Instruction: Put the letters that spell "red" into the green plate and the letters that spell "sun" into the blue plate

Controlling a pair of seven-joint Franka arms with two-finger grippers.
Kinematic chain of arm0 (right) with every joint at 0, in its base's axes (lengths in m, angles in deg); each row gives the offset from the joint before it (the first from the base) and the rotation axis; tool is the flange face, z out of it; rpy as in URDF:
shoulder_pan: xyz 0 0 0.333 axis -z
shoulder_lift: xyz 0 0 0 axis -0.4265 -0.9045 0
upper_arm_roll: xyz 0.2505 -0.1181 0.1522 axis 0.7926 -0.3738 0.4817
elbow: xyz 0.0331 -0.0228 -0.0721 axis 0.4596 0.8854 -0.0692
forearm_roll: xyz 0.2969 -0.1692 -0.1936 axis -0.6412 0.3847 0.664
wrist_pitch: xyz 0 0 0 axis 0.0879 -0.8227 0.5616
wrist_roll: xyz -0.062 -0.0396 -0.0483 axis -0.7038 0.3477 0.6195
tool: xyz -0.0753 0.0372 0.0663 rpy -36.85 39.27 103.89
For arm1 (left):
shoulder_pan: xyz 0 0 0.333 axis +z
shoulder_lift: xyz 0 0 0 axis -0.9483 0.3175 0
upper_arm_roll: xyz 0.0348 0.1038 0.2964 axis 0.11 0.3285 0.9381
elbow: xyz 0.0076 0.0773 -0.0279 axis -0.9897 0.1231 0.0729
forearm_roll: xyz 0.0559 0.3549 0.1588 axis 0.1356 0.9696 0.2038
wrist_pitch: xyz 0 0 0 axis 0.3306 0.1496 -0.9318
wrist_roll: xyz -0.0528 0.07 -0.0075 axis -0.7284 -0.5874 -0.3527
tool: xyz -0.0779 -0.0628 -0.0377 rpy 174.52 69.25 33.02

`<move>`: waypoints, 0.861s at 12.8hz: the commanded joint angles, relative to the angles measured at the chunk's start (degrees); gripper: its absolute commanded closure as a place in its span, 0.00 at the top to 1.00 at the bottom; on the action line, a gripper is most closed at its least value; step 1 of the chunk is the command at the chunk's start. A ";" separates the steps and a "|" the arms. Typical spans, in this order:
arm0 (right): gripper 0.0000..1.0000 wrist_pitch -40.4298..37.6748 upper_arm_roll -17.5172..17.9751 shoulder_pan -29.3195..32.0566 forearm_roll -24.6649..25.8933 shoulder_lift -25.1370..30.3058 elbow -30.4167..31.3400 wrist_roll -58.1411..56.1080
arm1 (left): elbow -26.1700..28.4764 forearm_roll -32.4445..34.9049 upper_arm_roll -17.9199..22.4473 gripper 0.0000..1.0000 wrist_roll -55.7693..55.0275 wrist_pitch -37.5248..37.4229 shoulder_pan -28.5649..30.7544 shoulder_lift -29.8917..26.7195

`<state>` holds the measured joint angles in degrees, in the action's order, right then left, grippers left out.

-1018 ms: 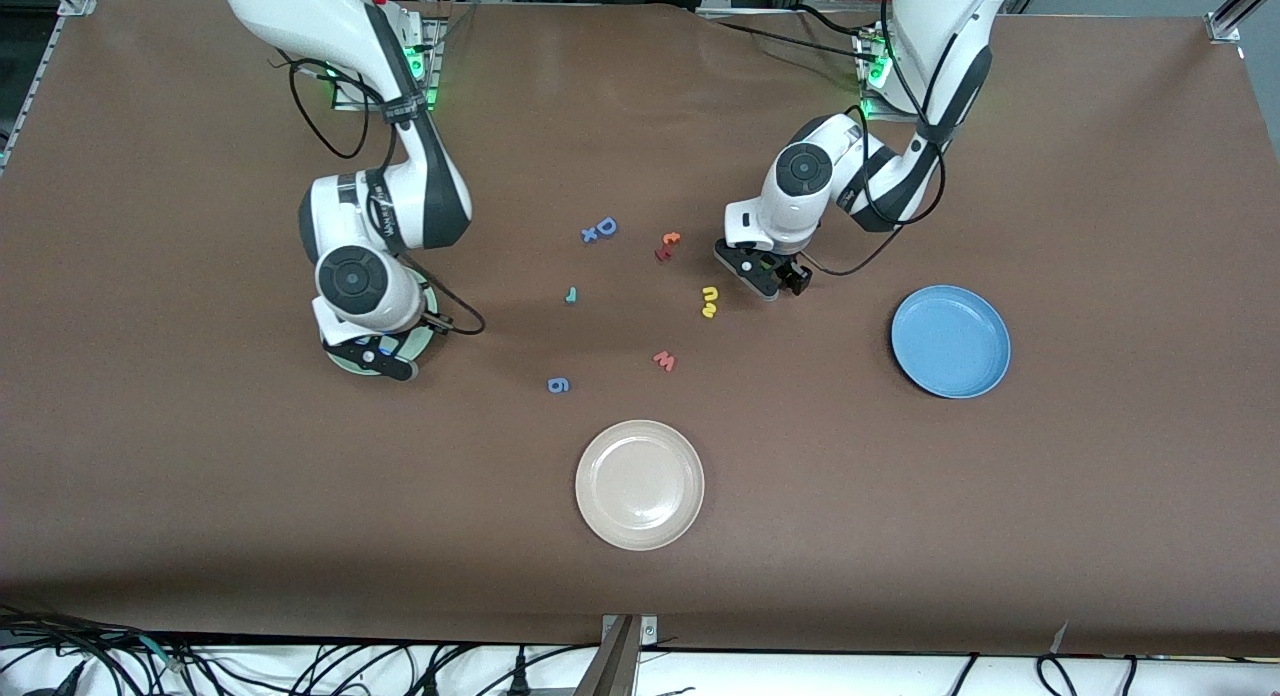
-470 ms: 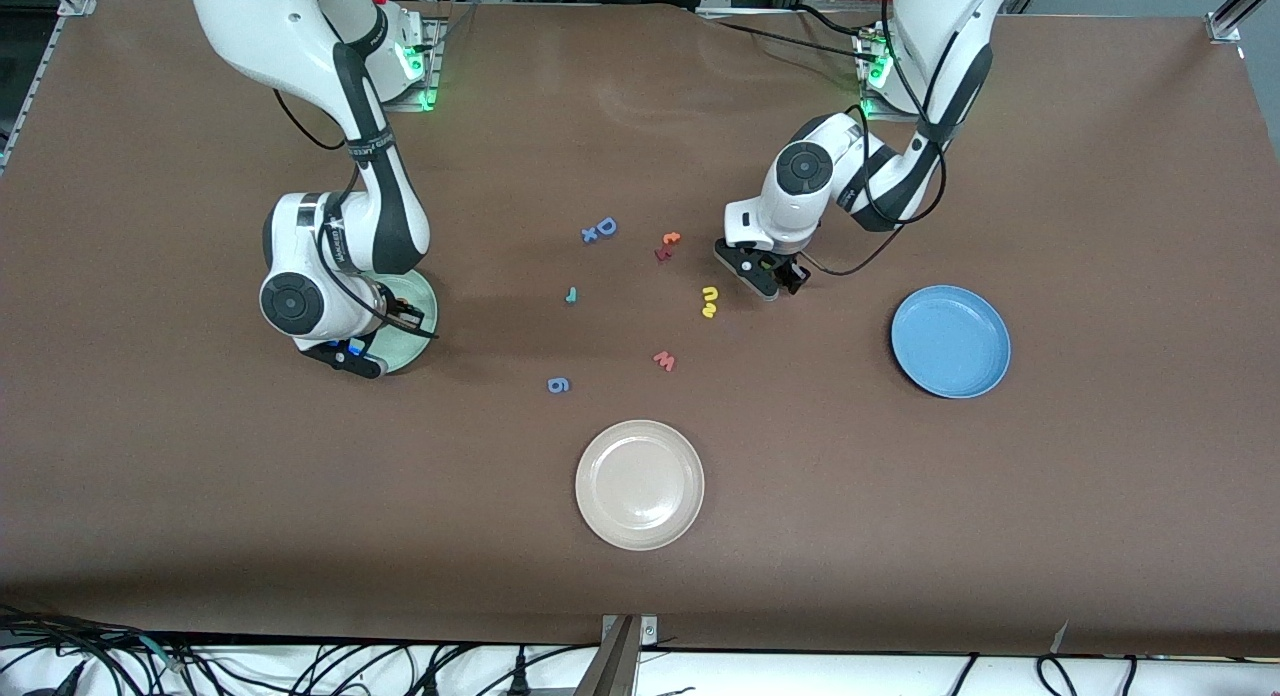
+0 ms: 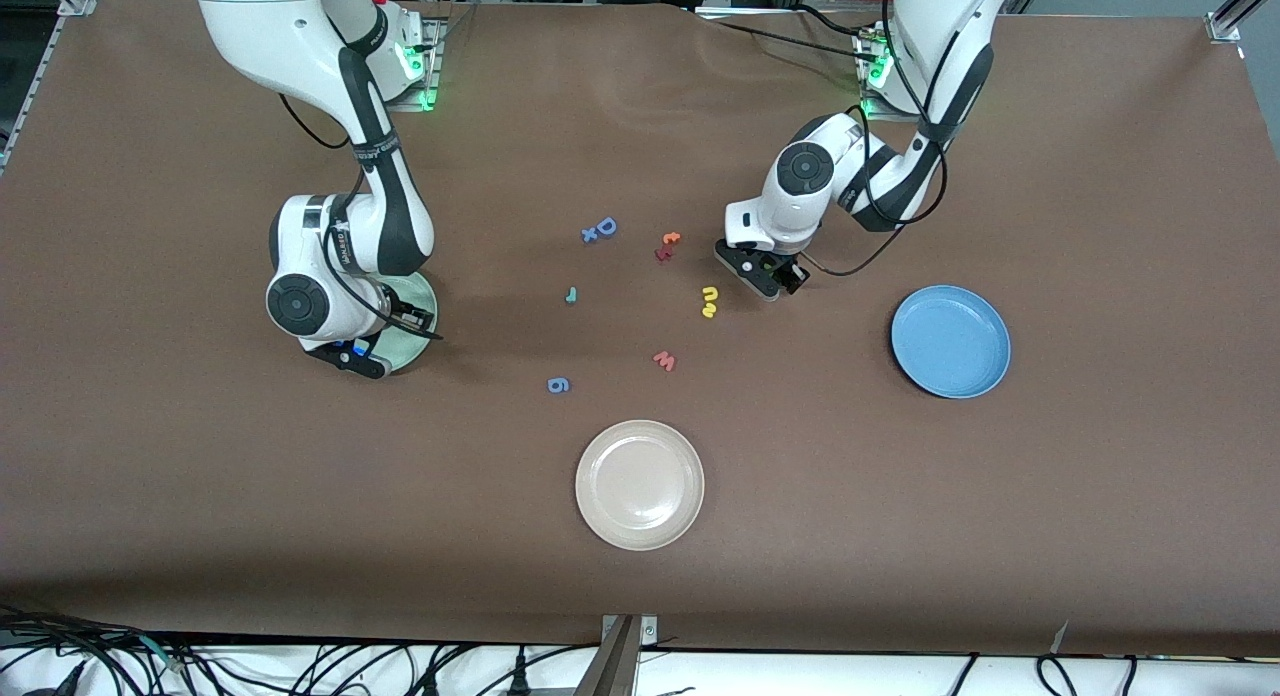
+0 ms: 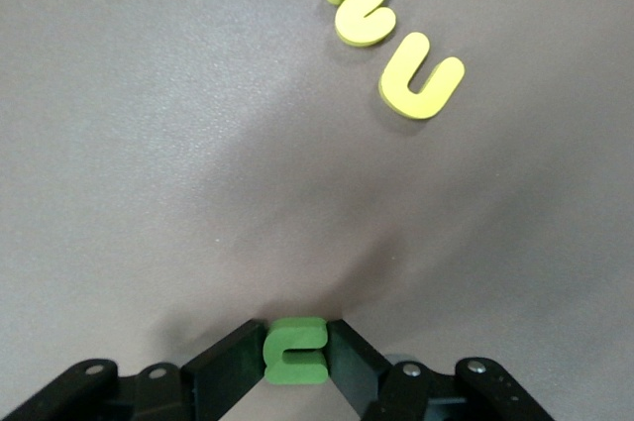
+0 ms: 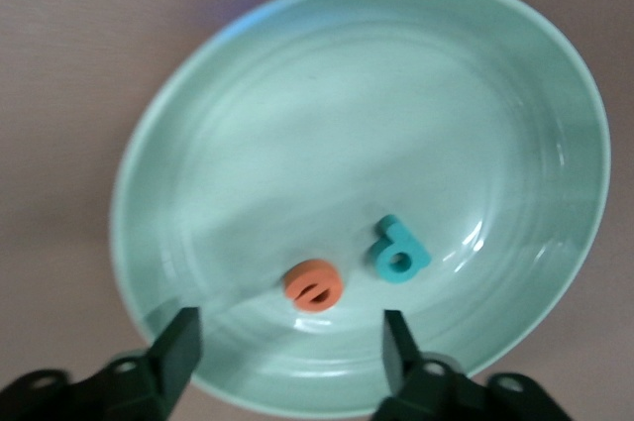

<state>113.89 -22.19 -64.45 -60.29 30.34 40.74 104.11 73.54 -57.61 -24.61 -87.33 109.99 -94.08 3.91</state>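
**Two letters down in green, a "u" in the pinch**

The brown table (image 3: pixel 1100 536) carries the blue plate (image 3: pixel 950 341), bare, toward the left arm's end, ready for "sun". The green plate (image 5: pixel 357 94) under the right gripper (image 5: pixel 289 342) holds the orange "e" (image 5: pixel 315 285) and teal "d" (image 5: pixel 398 251); its fingers are spread wide above them. The left gripper (image 4: pixel 295 352) squeezes the green "u" (image 4: pixel 295 350) near the yellow "s" (image 4: pixel 361 5) and "n" (image 4: pixel 421 76). The teal "r" (image 3: pixel 570 295) waits on the table.

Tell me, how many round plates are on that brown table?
3. The pale mint-green plate sits under the right gripper, partly hidden. The mid-blue plate lies toward the left arm's end. The beige plate lies nearest the front camera.
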 commanded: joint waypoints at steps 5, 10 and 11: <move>0.95 -2.86 3.34 -6.93 -2.50 2.03 -5.96 7.70 | -2.26 0.99 2.52 0.26 0.57 -5.18 2.90 -4.92; 0.96 6.35 3.61 -15.54 -2.95 0.37 -5.87 10.17 | -4.19 0.90 6.19 0.28 14.67 -10.65 9.57 -9.41; 0.95 8.65 3.61 -16.95 -2.95 -0.42 -5.87 11.48 | -4.10 0.90 8.13 0.28 18.55 -10.65 10.54 -9.94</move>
<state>118.83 -18.00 -79.02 -62.27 31.26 34.96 114.29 68.95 -57.61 -19.23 -76.41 100.25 -86.05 -4.36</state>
